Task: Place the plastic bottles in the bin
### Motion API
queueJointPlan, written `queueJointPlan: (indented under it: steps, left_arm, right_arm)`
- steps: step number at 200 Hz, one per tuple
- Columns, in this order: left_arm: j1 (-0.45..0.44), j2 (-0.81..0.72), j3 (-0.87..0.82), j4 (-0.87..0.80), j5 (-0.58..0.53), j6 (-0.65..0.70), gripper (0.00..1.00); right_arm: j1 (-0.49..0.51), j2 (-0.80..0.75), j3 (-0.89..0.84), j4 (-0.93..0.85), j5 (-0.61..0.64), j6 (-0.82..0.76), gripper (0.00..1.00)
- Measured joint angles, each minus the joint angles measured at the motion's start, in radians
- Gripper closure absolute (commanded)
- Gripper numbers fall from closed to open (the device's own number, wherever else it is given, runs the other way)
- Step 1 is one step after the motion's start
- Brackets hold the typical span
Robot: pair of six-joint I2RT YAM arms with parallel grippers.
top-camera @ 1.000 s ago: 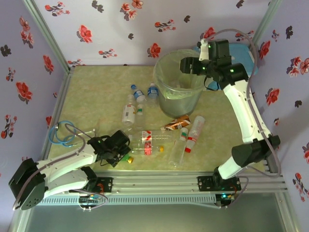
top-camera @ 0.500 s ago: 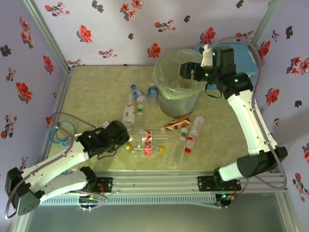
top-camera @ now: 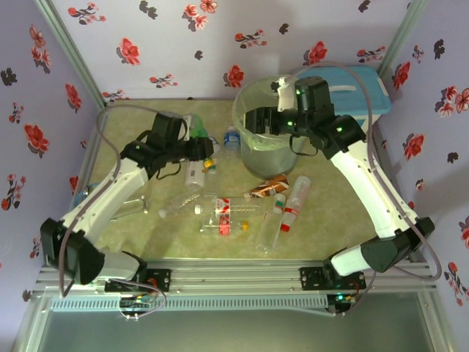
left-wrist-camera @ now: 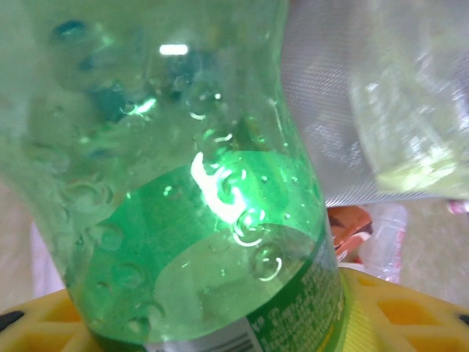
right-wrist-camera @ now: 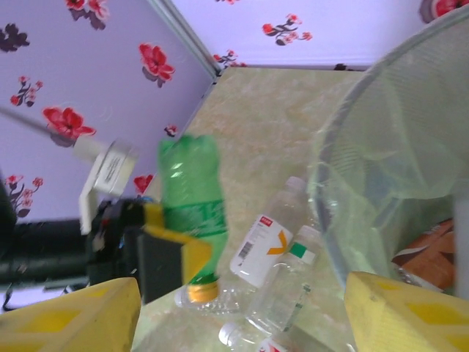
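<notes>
My left gripper (top-camera: 196,149) (left-wrist-camera: 220,334) is shut on a green bottle (top-camera: 195,130) (left-wrist-camera: 198,220) (right-wrist-camera: 190,202). It holds the bottle in the air, yellow cap down, just left of the bin (top-camera: 275,160) (right-wrist-camera: 399,169) (left-wrist-camera: 341,110). The bin is a round translucent bucket with a pale green bag. My right gripper (top-camera: 256,121) (right-wrist-camera: 238,323) hovers open over the bin's left rim, nothing between its yellow fingers (right-wrist-camera: 80,315). Several clear bottles (top-camera: 220,207) (right-wrist-camera: 267,242) and a brown-orange one (top-camera: 267,188) lie on the table in front of the bin.
A white box with a light-blue lid (top-camera: 360,82) stands behind the bin at the back right. Flowered walls close in the table on three sides. Two small blue-capped bottles (top-camera: 231,138) lie against the bin's left side.
My left arm has risen from the front-left of the table and swung toward the bin with the green bottle. My right gripper has shifted left over the bin.
</notes>
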Motion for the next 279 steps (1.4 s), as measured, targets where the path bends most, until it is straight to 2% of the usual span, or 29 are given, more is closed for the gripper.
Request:
queueJointPlan:
  steps: [28,63,124,152,170,190,206,218,229,238,279]
  left_arm:
    - [0.035,0.085,0.09,0.054,0.175,0.13,1.0]
    - [0.055,0.094,0.097,0.15,0.381,0.225,1.0]
    - [0.075,0.11,0.053,0.255,0.6,0.255,1.0]
    - [0.075,0.115,0.051,0.258,0.669,0.273,1.0]
    - [0.075,0.118,0.051,0.257,0.689,0.285,1.0]
    - [0.086,0.118,0.052,0.262,0.699,0.291,1.0]
    - [0.093,0.118,0.052,0.267,0.705,0.291,0.81]
    - [0.098,0.118,0.051,0.274,0.706,0.289,0.52]
    - [0.103,0.118,0.048,0.289,0.71,0.282,0.2]
    - [0.107,0.118,0.04,0.305,0.711,0.269,0.02]
    - [0.15,0.099,-0.008,0.325,0.711,0.261,0.0]
  right_arm:
    - [0.039,0.032,0.0,0.031,0.0,0.021,0.31]
    - [0.048,0.121,0.02,0.051,-0.016,0.051,0.29]
    - [0.062,0.286,0.122,0.094,-0.098,0.096,0.25]
    - [0.063,0.327,0.148,0.118,-0.124,0.114,0.31]
    - [0.064,0.34,0.159,0.132,-0.14,0.126,0.41]
    - [0.064,0.344,0.17,0.13,-0.142,0.133,0.48]
    - [0.064,0.348,0.178,0.129,-0.142,0.136,0.53]
    - [0.064,0.352,0.183,0.13,-0.142,0.136,0.54]
    - [0.064,0.352,0.185,0.135,-0.139,0.138,0.54]
    - [0.064,0.352,0.19,0.137,-0.137,0.14,0.55]
    - [0.049,0.352,0.235,0.132,-0.099,0.143,0.58]
